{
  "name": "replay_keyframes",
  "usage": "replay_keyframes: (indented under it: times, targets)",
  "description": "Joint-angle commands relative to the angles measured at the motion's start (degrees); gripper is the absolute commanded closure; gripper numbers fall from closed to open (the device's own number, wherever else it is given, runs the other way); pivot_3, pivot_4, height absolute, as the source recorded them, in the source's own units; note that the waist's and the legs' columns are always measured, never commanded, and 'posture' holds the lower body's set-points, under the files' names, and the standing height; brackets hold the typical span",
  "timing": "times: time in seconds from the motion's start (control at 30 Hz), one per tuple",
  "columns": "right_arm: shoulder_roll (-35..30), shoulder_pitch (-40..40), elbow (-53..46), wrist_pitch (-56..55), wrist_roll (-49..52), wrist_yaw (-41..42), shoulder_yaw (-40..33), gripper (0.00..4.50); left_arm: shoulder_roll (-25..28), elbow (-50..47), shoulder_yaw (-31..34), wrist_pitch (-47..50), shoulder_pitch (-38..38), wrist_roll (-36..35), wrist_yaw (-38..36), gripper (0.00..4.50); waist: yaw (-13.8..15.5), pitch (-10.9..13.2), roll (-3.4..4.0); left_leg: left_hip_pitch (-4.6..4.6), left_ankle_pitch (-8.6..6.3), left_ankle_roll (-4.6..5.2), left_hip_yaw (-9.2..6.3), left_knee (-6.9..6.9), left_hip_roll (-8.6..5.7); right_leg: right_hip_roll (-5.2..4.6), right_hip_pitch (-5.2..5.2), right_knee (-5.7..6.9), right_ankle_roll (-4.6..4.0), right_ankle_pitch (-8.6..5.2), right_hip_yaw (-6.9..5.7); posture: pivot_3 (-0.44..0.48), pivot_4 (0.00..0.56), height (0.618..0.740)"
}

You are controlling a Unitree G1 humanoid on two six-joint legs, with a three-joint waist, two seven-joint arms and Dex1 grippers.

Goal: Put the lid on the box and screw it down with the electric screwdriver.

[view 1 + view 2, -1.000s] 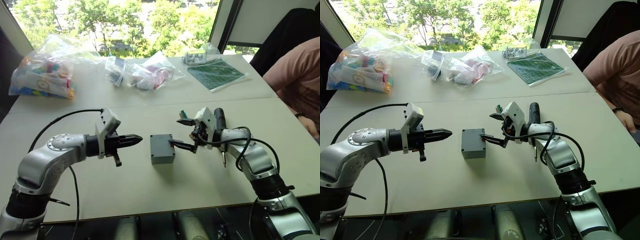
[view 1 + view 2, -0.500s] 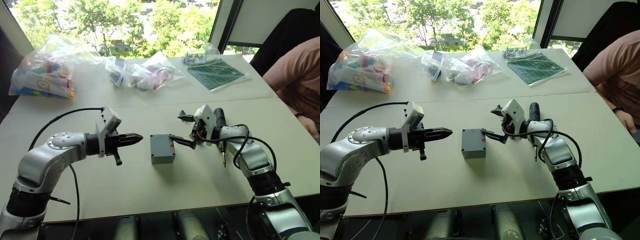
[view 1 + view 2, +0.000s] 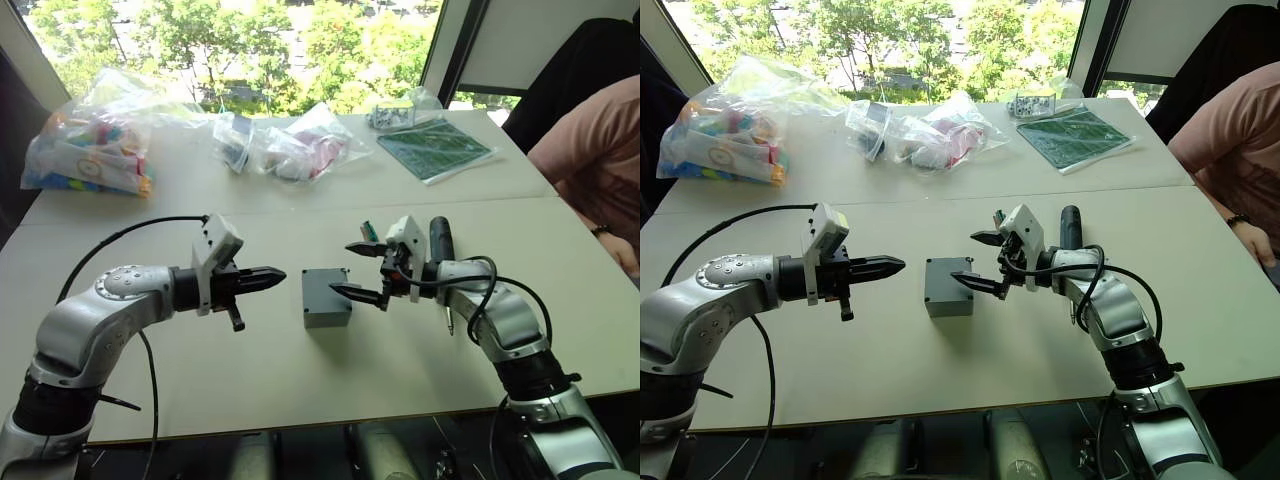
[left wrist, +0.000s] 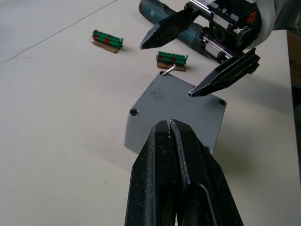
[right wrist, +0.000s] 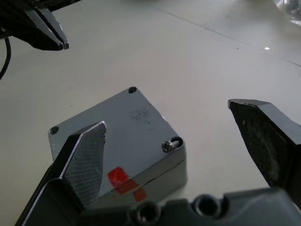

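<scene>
The box (image 3: 327,296) sits on the table (image 3: 300,370) with the lid (image 4: 181,100) already on top of it; one screw (image 5: 170,145) stands partly out of a corner hole, and two other corner holes show dark. A red mark (image 5: 118,177) shows on the box's side, just under the lid's edge. Just right of the box, the right gripper (image 3: 366,270) hovers with its two fingers spread wide, one tip above the lid. To the left of the box, a little apart, the left gripper (image 3: 272,277) points at it with fingers pressed together, holding nothing. One electric screwdriver (image 3: 440,243) lies beyond the right gripper. Two small green components (image 4: 171,58) lie near the box. Farther back are several plastic bags (image 3: 90,135) and one green board (image 3: 432,148).
</scene>
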Motion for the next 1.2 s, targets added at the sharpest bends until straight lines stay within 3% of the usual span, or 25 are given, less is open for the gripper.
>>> replay_keyframes:
  times: [0.03, 0.27, 0.37, 0.53, 0.87, 0.97, 1.1, 1.2]
  targets:
    - [0.1, 0.7, -3.4, 2.5, 2.6, -1.2, -2.7, 0.02, 0.2, -1.3, 0.0, -0.7, 0.0, -0.1, -0.3, 4.5, 0.0, 0.0, 0.0, 0.0, 0.0, 0.0, 0.0, 0.0, 0.0, 0.0, 0.0, 0.0, 0.0, 0.0, 0.0, 0.0, 0.15, 0.74]
    - [0.9, 2.9, -5.4, 6.9, 5.6, -3.6, -4.8, 0.02, 0.4, -0.9, -0.4, -0.8, -0.5, 0.0, -0.7, 4.5, 0.0, 0.0, 0.0, 0.0, 0.0, 0.0, 0.0, -0.01, 0.0, 0.01, 0.0, 0.0, 0.03, 0.01, 0.0, 0.0, 0.15, 0.74]
    - [1.1, 3.4, -5.9, 7.1, 5.8, -4.2, -5.0, 0.62, 0.6, -0.8, -0.4, -0.8, -0.6, 0.0, -0.8, 4.5, 0.0, 0.0, 0.0, 0.0, 0.0, 0.0, 0.0, 0.0, 0.0, 0.01, -0.01, 0.0, 0.01, 0.0, 0.0, 0.0, 0.15, 0.74]
    - [2.0, 3.8, -6.4, 7.5, 6.4, -5.4, -5.1, 2.13, 0.7, -0.7, -0.5, -0.8, -0.6, 0.1, -1.0, 4.5, 0.0, 0.0, 0.0, 0.0, 0.0, 0.0, 0.0, -0.01, 0.0, 0.01, -0.01, 0.0, 0.04, 0.01, 0.0, 0.0, 0.15, 0.74]
    - [2.9, 5.0, -6.9, 7.7, 6.4, -6.6, -4.9, 2.13, 0.7, -0.8, -0.6, -0.7, -0.6, 0.3, -1.0, 4.5, 0.0, 0.0, 0.0, 0.0, 0.0, 0.0, 0.0, -0.01, 0.0, 0.01, 0.0, 0.0, 0.0, -0.01, 0.0, 0.0, 0.15, 0.74]
    - [3.2, 5.0, -7.0, 7.6, 6.6, -6.7, -4.9, 2.76, 0.7, -0.8, -0.8, -0.8, -0.6, 0.5, -1.0, 4.5, 0.0, 0.0, 0.0, 0.0, 0.0, 0.0, 0.0, -0.01, 0.0, 0.01, -0.01, 0.0, 0.01, 0.0, 0.0, 0.0, 0.15, 0.74]
    - [3.4, 5.0, -7.3, 7.7, 6.9, -6.8, -4.9, 4.39, 0.6, -0.7, -0.9, -0.9, -0.6, 0.7, -1.2, 4.5, 0.0, 0.0, 0.0, 0.0, 0.0, 0.0, 0.0, 0.0, 0.0, 0.01, -0.01, 0.0, 0.01, 0.0, 0.0, 0.0, 0.15, 0.74]
    - [3.4, 5.0, -7.5, 7.7, 6.9, -6.9, -4.8, 4.46, 0.6, -0.7, -1.0, -0.8, -0.6, 0.8, -1.3, 4.5, 0.0, 0.0, 0.0, 0.0, 0.0, 0.0, 0.0, -0.01, 0.0, 0.01, -0.01, 0.0, 0.01, 0.0, 0.0, 0.0, 0.15, 0.74]
